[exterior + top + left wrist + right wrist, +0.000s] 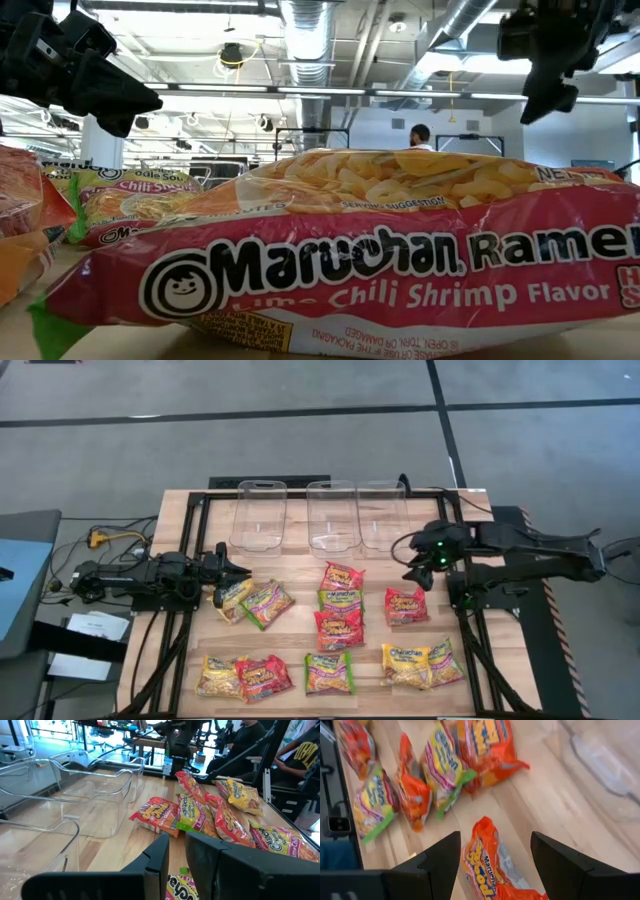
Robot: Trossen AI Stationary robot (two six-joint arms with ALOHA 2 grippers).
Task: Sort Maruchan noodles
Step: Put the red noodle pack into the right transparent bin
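**Packets scattered, both arms above the table**

High view: the Maruchan noodles (340,628) lie spread over the table (300,650), near the clear bins (315,515), mostly long axis left-right. The left gripper (235,572) reaches rightward over a yellow packet (232,598).

Left wrist view: its fingers are nearly together, holding nothing.

Right wrist view: the right gripper (495,857) hangs spread above a red packet (490,865).
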